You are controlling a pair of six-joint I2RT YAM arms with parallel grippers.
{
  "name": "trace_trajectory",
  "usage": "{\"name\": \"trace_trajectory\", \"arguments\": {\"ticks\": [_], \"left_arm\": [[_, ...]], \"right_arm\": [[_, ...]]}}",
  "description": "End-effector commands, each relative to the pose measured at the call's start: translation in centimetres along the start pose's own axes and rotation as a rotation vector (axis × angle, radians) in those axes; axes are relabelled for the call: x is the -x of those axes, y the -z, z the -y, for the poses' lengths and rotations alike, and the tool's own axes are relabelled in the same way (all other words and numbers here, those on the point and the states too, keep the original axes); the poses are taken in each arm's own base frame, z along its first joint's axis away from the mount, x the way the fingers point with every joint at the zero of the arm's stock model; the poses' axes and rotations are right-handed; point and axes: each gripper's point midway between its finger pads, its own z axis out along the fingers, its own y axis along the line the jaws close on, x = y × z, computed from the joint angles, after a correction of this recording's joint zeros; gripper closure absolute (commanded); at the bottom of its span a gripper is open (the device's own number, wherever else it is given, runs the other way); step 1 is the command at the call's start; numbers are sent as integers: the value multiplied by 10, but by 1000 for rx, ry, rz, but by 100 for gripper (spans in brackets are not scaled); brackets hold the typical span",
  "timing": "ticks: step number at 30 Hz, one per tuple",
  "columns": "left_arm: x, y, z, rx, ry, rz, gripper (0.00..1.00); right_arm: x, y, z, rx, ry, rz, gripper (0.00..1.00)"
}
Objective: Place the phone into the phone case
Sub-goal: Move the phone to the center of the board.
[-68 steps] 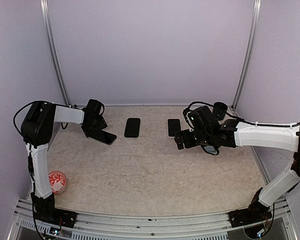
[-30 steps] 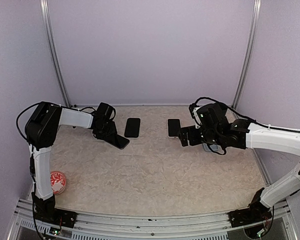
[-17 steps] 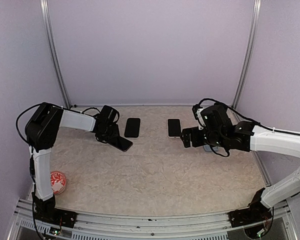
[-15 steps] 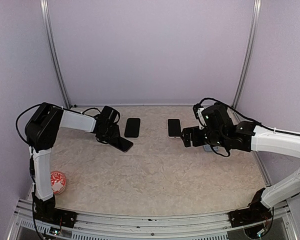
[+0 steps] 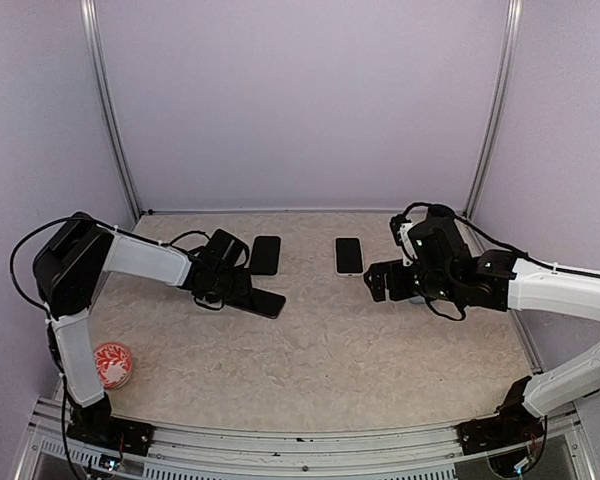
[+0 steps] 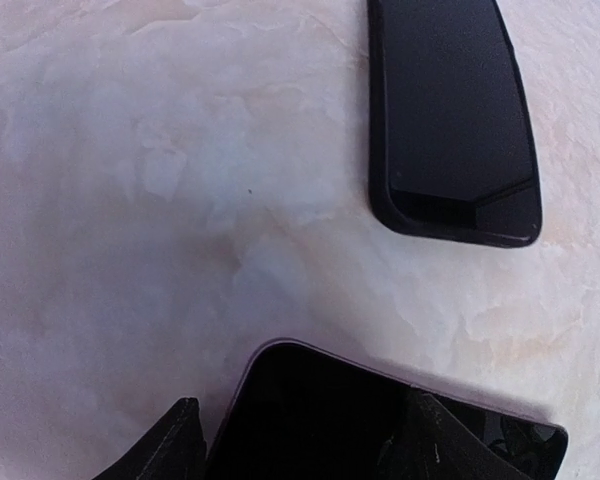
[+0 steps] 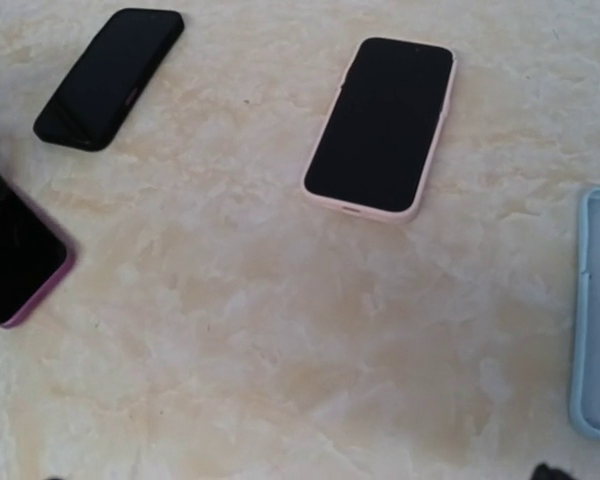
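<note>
left gripper (image 5: 236, 291): clamped on dark phone (image 5: 263, 302), low over tabletop (image 5: 310, 360), left of centre | black case (image 5: 265, 255) (possibly a phone, unclear): flat near far edge | right gripper (image 5: 376, 284): wide open, empty

Boxed in by plain lilac wall panels (image 5: 300, 100) at 9, 12 and 3 o'clock. Framed by two metal posts (image 5: 108, 110) in the back corners, 11 and 1 o'clock. Topped with a beige, marbled, crinkly counter (image 5: 310, 350). Edged at 6 o'clock with an aluminium rail (image 5: 300, 450). Lit evenly, soft shadows only.
</note>
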Motion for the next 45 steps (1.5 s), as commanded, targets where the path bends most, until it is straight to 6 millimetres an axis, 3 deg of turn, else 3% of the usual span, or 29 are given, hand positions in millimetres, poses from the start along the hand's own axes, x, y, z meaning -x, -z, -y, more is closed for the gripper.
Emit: {"name": "trace_trajectory", "arguments": {"ticks": [1,8,12,17,20,24,36,40,42,45], "left_arm": [[-93,0,-16,18,23,-270,31],[-103,11,10,-52,10,-260,31],[-113,17,21,-64,-11,-260,31],[-126,23,16,-76,8,-262,30],[-126,28,13,-88,23,-247,29],[-118,32,9,-73,13,-214,27],[-95,70,7,-123,36,-123,17],[-94,80,7,-158,39,-110,11],[-93,84,7,-169,37,-104,2],[-94,91,6,-173,35,-94,1]], "right_arm": [[-10,-4,3,-26,13,-18,0],[-13,-11,13,-52,10,-20,0],[-14,-14,29,-72,-31,-26,0],[-17,-12,55,-95,-93,-14,0],[-22,-16,56,-57,-98,-20,0],[-31,-27,19,144,34,-78,0],[-39,-46,-48,428,549,-27,0],[-49,-67,-63,480,642,-43,0],[-53,-79,-70,500,685,-62,0],[-54,-94,-80,536,718,-71,0]]}}
